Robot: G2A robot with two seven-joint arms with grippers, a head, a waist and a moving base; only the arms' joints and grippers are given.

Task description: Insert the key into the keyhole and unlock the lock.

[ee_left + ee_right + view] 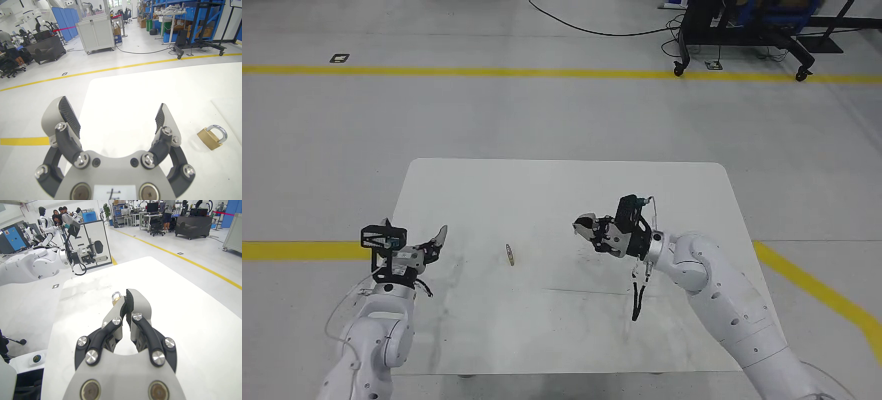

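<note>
White table (682, 190) on a workshop floor: at its left edge the left gripper (113, 108) hangs spread wide and empty. The lock (509, 254) lies mid-table, shackle seemingly closed. Right of it the right gripper (126, 303) is pinched tight, on what I cannot tell, so inserting and unlocking both look undone.

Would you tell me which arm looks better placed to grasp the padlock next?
Probably the left: the left gripper is open with the padlock lying free on the table nearby, while the right gripper is shut.
</note>
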